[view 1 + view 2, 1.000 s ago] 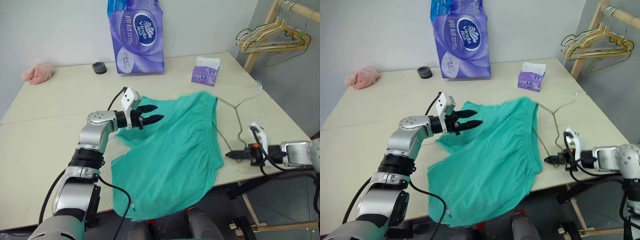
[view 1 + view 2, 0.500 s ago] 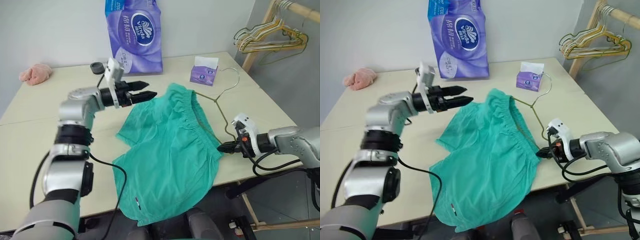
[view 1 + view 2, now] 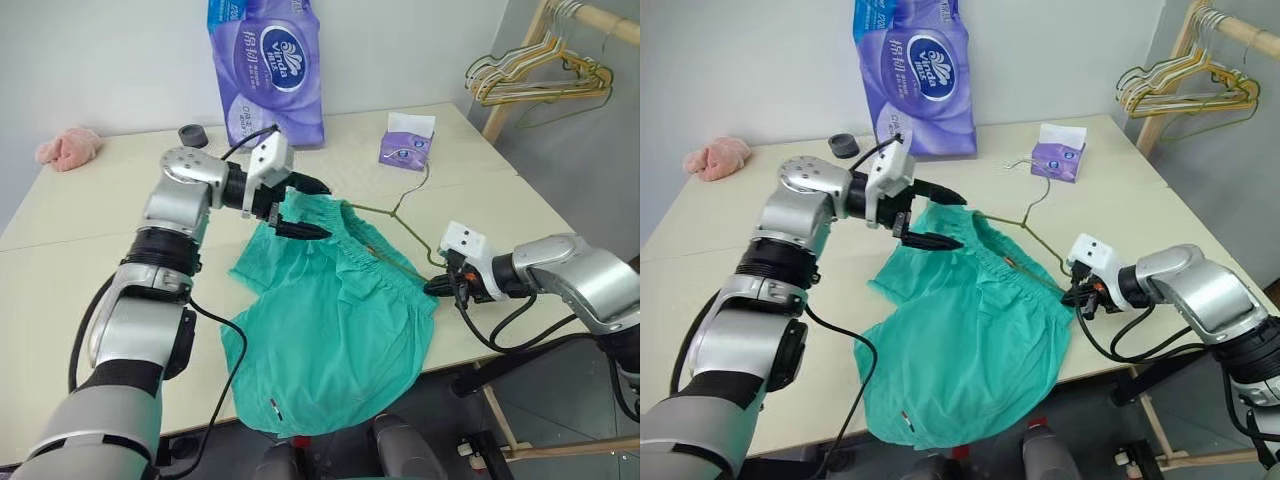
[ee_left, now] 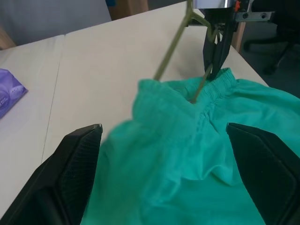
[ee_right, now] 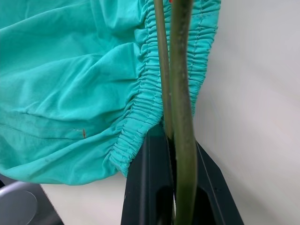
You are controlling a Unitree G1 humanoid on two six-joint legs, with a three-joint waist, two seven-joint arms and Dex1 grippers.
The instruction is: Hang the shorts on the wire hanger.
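1. Pink cloth (image 3: 68, 147) is lying at the far left corner of the table (image 3: 80, 270), well apart from my work; a purple tissue pack (image 3: 268, 68) is standing at the back.
2. Moving right, my left gripper (image 3: 298, 208) is hovering just above the far-left end of the waistband, its two black fingers spread wide apart and holding nothing.
3. Teal shorts (image 3: 330, 330) are lying mid-table, waistband toward the far side, legs drooping over the near edge.
4. Thin olive wire hanger (image 3: 398, 212) is slanting across the waistband, its hook pointing toward the small tissue box (image 3: 406, 146).
5. Further right, my right gripper (image 3: 432, 287) is pinching together on the hanger's lower corner, right beside the waistband's elastic edge.
6. To do this step well, I am judging that the left fingers should come down on one layer of waistband only and lift it open, while the right hand is keeping the wire steady and level, then sliding it inside slowly to avoid snagging the gathers.
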